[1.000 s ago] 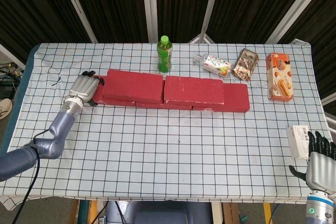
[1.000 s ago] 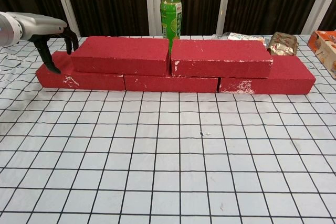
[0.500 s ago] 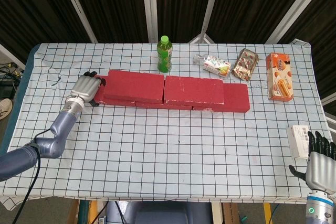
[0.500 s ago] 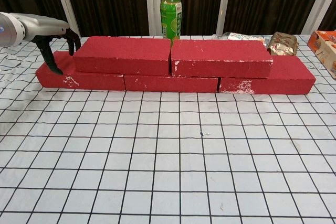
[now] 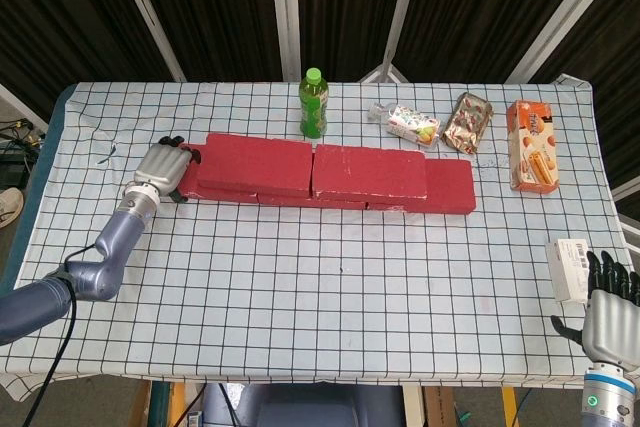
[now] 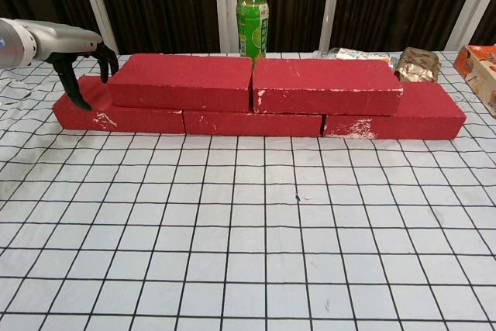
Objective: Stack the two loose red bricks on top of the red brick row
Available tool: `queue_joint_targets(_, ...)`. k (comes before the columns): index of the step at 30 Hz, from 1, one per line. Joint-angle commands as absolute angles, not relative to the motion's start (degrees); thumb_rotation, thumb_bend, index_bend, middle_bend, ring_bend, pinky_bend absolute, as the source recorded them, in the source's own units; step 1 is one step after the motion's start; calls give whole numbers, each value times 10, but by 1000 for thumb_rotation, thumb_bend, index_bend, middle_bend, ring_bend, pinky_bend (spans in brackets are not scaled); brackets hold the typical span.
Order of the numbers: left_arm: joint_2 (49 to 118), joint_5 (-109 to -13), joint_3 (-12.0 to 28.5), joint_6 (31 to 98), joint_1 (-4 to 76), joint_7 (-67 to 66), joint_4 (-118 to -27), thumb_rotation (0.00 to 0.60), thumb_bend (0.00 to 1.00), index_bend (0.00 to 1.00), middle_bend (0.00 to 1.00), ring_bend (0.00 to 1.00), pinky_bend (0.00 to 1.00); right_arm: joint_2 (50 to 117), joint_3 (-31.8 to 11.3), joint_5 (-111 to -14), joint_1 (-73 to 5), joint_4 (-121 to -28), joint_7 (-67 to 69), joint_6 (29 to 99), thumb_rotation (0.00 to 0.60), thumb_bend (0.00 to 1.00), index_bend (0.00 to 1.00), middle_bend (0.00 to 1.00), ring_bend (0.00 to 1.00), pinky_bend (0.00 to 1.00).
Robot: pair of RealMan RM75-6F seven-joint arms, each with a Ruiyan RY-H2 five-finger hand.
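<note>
Two red bricks lie end to end on top of the red brick row [image 6: 252, 123]: the left upper brick [image 5: 253, 164] [image 6: 182, 81] and the right upper brick [image 5: 368, 171] [image 6: 325, 85], their ends touching. My left hand [image 5: 162, 167] [image 6: 74, 52] is at the row's left end. Its fingertips [image 6: 106, 60] touch the left upper brick's end face and another finger points down onto the bottom brick. It holds nothing. My right hand [image 5: 608, 312] is at the table's near right corner, fingers spread upward and empty. The chest view does not show it.
A green bottle [image 5: 313, 104] [image 6: 252, 15] stands just behind the bricks. Two snack packs [image 5: 413, 125] [image 5: 467, 123] and an orange box [image 5: 530, 146] lie at the back right. A white box [image 5: 570, 269] lies next to my right hand.
The left upper brick has slid slightly to the right against the right upper brick, with my left hand following at its end. The right hand has not moved.
</note>
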State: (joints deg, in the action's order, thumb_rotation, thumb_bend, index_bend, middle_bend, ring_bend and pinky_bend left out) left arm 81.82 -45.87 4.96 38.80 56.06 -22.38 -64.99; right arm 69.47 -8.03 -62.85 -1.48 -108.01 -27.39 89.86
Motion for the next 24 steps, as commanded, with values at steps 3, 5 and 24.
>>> queue_joint_targets(3,818,-463,51,386,560,-222,-650,600,128,309,309,112,135,695,-79,-630,-15,-1081,-275,900,600,193,0,0,0,0)
queue_joint_targets(5,817,-465,51,384,560,-221,-651,600,128,309,309,112,134,696,-80,-629,-14,-1081,-275,901,600,193,0,0,0,0)
queue_joint_targets(24,775,-482,54,395,540,-205,-680,600,126,345,288,108,128,696,-78,-629,-14,-1083,-277,902,600,193,0,0,0,0)
